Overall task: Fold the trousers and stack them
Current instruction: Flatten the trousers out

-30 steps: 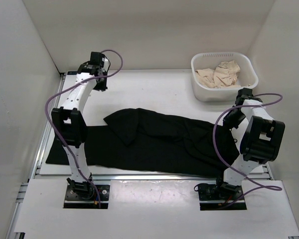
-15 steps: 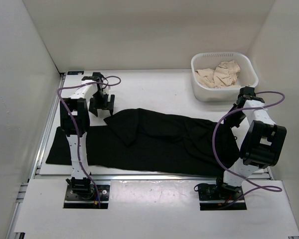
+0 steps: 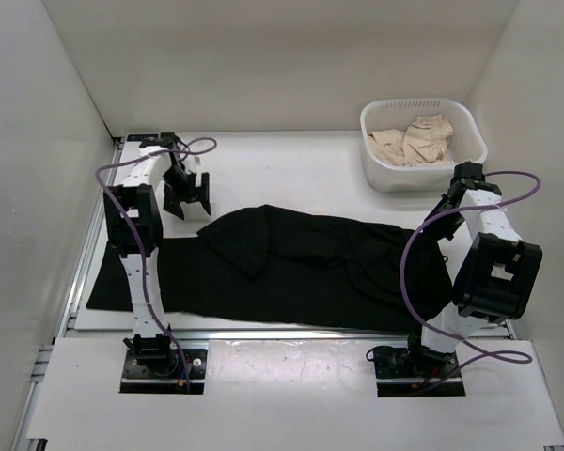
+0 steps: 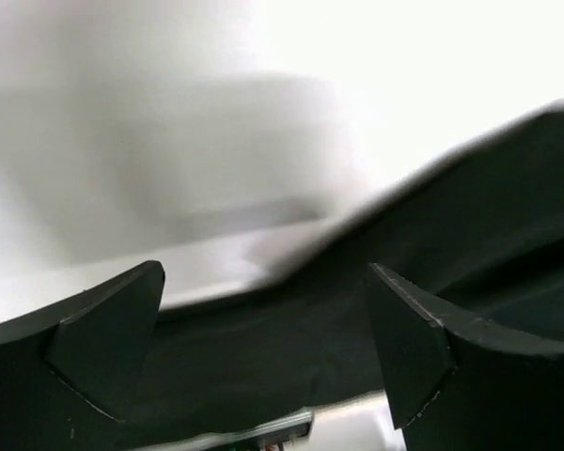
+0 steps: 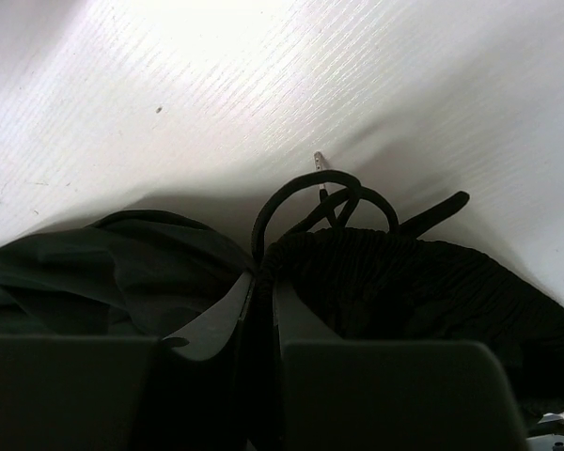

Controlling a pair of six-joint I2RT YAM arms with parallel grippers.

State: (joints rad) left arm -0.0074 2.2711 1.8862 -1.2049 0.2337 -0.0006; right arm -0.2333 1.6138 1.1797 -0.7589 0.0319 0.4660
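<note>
Bright, even overhead light; left wrist view glary, the trousers heavily blurred

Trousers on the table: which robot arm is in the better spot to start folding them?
Probably the right. The right gripper has its jaws shut on the trousers beside their drawstring. The left gripper hangs open by their far edge, holding nothing.

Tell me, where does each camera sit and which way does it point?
Top external: above and behind the arms, looking down on the table, trousers and both arms.
Left wrist: on the left arm, facing past its open left gripper at the trousers' edge.
Right wrist: behind the right gripper, shut on the waistband.
All three share the trousers.
</note>
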